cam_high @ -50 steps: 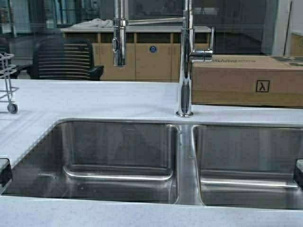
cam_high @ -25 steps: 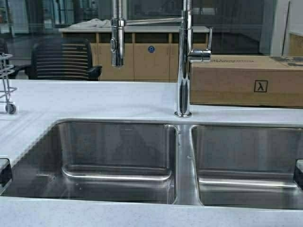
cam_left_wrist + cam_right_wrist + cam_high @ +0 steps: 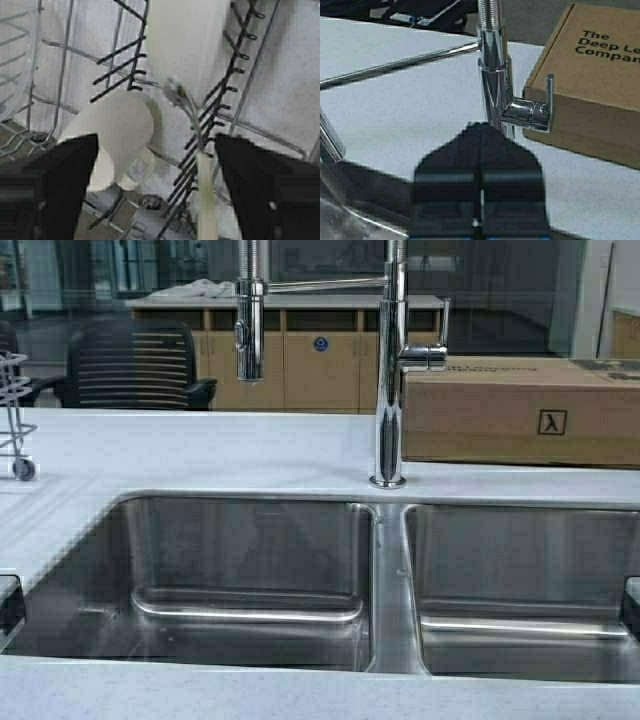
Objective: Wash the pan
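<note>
In the left wrist view a wire dish rack (image 3: 60, 75) holds a broad white piece (image 3: 185, 40) standing on edge among black tines; it looks like the pan, and its handle shows. My left gripper (image 3: 156, 145) hangs open above the rack with nothing between its fingers. Below it lie a white mug (image 3: 117, 125) on its side and the pan's cream handle (image 3: 205, 195). My right gripper (image 3: 481, 129) is shut and empty, pointing at the faucet's lever (image 3: 547, 102). The pan does not show in the high view.
A steel double sink (image 3: 385, 570) fills the counter's front, with a tall chrome faucet (image 3: 388, 390) behind the divider and its spray head (image 3: 248, 330) over the left basin. A cardboard box (image 3: 520, 410) lies at the back right. The rack's corner (image 3: 15, 420) shows far left.
The whole scene shifted slightly to the left in the high view a second ago, so the camera has moved a little. Since then it has held nearly still.
</note>
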Available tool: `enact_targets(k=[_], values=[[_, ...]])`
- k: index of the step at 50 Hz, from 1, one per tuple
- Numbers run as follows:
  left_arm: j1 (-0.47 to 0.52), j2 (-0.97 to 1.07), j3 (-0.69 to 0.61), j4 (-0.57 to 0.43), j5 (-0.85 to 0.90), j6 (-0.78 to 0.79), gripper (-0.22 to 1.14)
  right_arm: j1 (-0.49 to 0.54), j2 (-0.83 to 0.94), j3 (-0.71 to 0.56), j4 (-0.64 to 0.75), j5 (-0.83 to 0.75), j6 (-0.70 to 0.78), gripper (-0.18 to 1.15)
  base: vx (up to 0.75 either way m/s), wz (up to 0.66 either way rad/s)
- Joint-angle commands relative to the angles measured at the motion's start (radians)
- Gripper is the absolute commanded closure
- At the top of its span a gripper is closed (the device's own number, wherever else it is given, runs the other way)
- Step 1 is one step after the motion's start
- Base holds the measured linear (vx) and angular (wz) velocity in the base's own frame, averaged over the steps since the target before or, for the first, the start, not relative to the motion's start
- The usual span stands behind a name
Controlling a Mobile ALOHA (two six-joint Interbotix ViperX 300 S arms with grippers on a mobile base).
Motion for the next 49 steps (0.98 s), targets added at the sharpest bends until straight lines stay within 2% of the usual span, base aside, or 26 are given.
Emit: enact_targets(k=[1,22,49], values=[[-0.002,-0.058,-0.064,-0.006,-0.002,-0.02,-0.09,0.002,-0.002,-0.017,-0.002,-0.009,-0.002,0.92,0.0,0.0],[-0.072,-0.138,-0.091,-0.006,0.006,-0.031,-0.09,0.002,0.0,-0.015,-0.002,-0.009,-0.002,0.92,0.0,0.0],[-0.1,-0.195,-0.089,-0.006,0.006,-0.032,-0.09,0.002,0.0,-0.012,-0.002,-0.009,-0.002,0.92,0.0,0.0]])
